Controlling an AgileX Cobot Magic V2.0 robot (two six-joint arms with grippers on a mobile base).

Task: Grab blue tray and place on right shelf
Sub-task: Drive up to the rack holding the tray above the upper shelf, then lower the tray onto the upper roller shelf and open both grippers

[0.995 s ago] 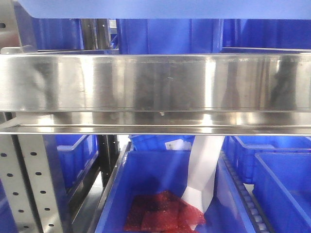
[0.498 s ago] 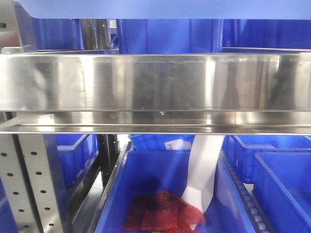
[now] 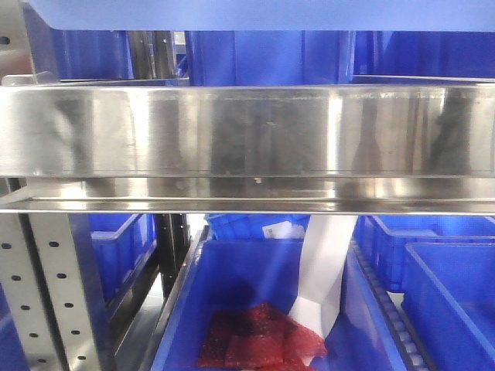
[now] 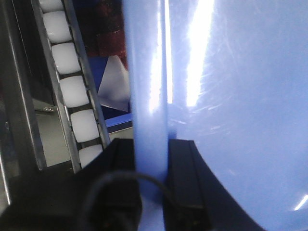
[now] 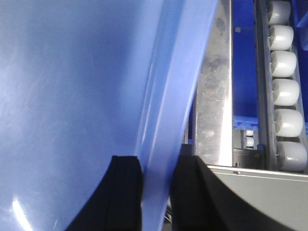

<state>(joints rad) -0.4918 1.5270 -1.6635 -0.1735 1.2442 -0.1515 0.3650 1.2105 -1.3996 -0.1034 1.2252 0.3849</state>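
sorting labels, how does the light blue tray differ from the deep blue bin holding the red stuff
Colour: the blue tray is pale and glossy; the bin is darker, saturated blue.
Hold: the tray's rim is pinched in the left claw and right claw; the bin stands untouched.
Height: the tray shows above the steel shelf lip, the bin below it.
Both are blue plastic.

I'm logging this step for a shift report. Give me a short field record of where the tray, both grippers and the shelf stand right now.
tray: light blue, held by its rim in both grippers
left gripper: shut on tray rim
right gripper: shut on tray rim
shelf: steel lip across front view; tray not seen resting on it
below shelf: deep blue bin holding red bags
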